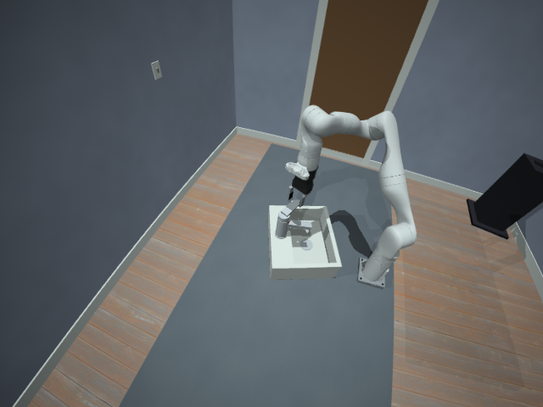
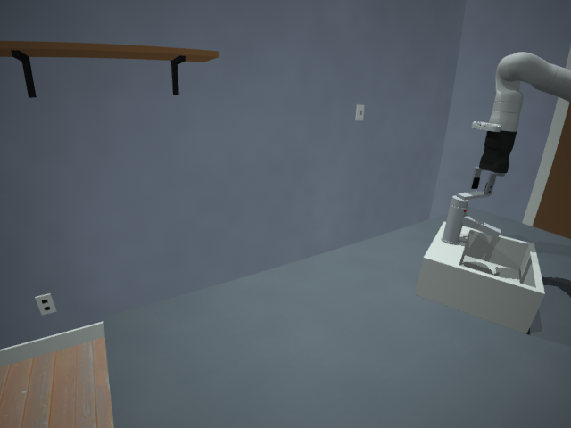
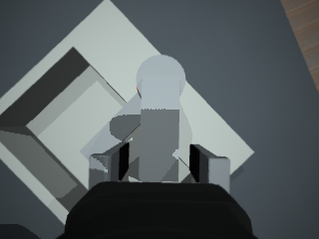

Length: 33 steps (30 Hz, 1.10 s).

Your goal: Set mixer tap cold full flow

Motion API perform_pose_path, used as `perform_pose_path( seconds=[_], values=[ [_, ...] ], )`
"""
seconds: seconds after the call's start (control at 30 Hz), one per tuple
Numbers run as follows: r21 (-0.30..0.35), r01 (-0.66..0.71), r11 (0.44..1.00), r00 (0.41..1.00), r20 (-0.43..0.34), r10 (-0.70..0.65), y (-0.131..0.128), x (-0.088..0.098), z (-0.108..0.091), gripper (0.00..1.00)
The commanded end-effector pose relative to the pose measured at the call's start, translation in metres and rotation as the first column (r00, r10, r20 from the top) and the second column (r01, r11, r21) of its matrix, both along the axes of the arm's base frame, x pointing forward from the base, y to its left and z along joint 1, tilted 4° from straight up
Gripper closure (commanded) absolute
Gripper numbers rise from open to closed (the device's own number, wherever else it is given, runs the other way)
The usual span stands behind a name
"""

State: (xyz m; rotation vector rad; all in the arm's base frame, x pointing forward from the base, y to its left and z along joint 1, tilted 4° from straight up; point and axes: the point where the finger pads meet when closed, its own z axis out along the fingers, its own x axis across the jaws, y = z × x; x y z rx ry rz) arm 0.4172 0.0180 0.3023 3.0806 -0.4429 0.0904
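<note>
Both spread, empty end effector (image 3: 159,164) fingers astride lever (image 3: 159,144), wrist view only.

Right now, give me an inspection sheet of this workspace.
Surface: grey mat over wood floor.
Job's things: mixer tap on white sink; lever raised slightly, red dot visible on the tap body.
Clutter: nothing seen.
End effector: open, fingers straddling the lever, holding nothing.
Cables: nothing seen.
Surroundings: brown door, wall shelf, light switch, outlet, black stand.
</note>
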Motion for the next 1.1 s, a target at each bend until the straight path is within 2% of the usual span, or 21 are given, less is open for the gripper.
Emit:
perform_pose_path(
  seconds=[0.0,1.07],
  values=[
    [0.0,0.0,1.0,1.0,0.0,0.0,0.0,0.0,-0.001,0.0],
    [0.0,0.0,1.0,1.0,0.0,0.0,-0.001,0.001,-0.025,0.0]
  ],
)
